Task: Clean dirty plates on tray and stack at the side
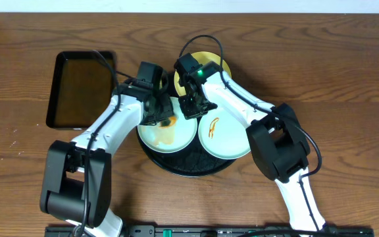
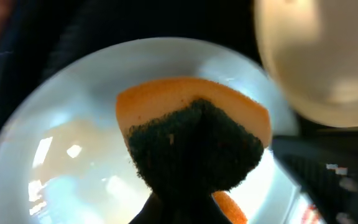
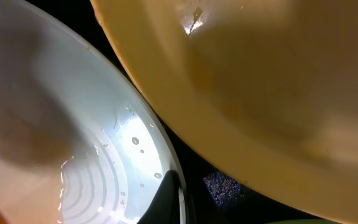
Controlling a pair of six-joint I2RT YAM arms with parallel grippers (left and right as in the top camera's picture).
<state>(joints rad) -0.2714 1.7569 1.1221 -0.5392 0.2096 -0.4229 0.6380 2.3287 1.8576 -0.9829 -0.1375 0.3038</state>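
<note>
With the left jaws clenched on the sponge [image 2: 191,134] pressed to the smeared mint plate [image 1: 180,135] on the left side of the tray [image 1: 189,166] and the right jaws clamped on its rim, a hard scrub could skid that plate against the yellow plate [image 1: 213,63].

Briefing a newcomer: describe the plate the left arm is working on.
Start at the central round black tray. It is the pale blue plate on its left side. Unlike the yellow plate and the other blue plate, it sits under an orange sponge.
</note>
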